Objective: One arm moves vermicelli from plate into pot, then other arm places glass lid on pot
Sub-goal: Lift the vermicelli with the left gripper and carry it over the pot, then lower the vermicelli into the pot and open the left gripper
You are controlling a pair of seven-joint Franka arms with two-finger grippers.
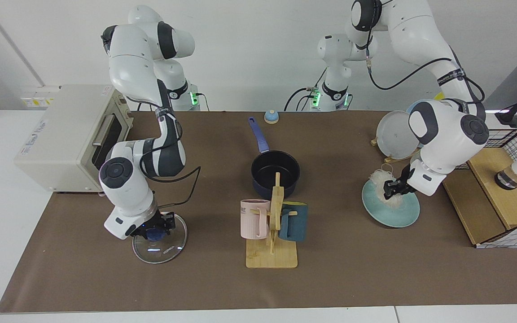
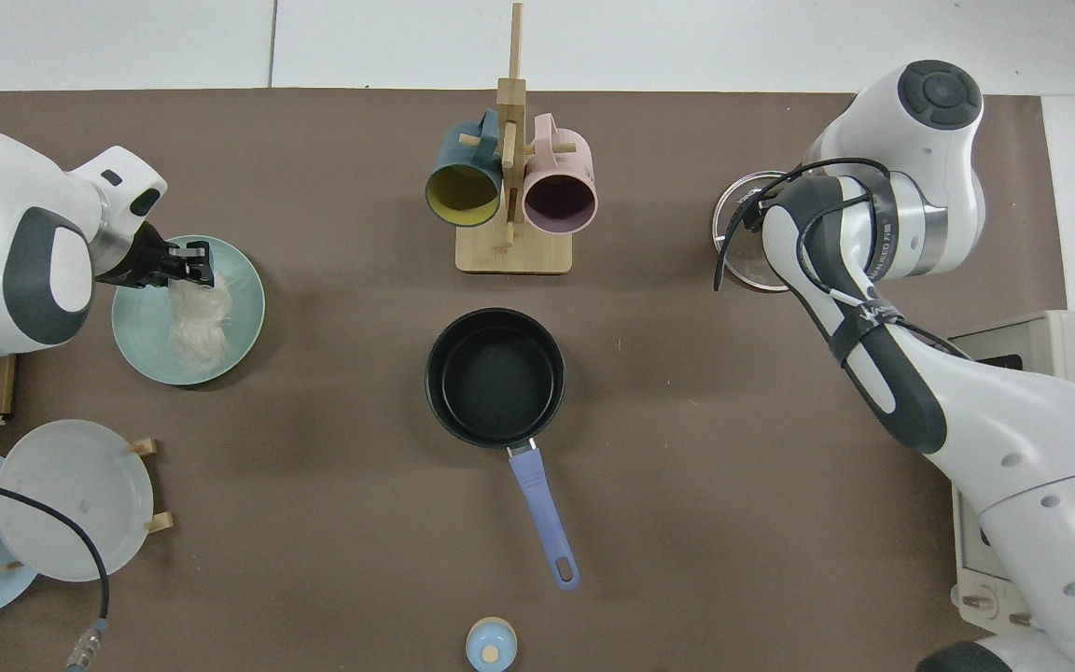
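The vermicelli [image 1: 380,180] hangs as a white bundle from my left gripper [image 1: 390,188], which is shut on it just above the teal plate [image 1: 395,214]. From above, the strands [image 2: 194,315] trail down onto the plate [image 2: 241,322] under the left gripper [image 2: 190,273]. The dark pot [image 1: 275,172] stands empty mid-table with its blue handle [image 2: 542,513] pointing toward the arm bases. The glass lid [image 1: 160,246] lies flat on the mat, and my right gripper [image 1: 156,228] is closing on its blue knob. In the top view the arm hides most of the lid [image 2: 735,245].
A wooden mug rack [image 1: 273,251] with a pink and a dark teal mug stands in front of the pot. A toaster oven [image 1: 67,134] sits beside the right arm. Upright plates [image 1: 393,130] and a wooden box [image 1: 496,193] are near the left arm. A small blue knob-like object [image 1: 271,116] lies behind the pot.
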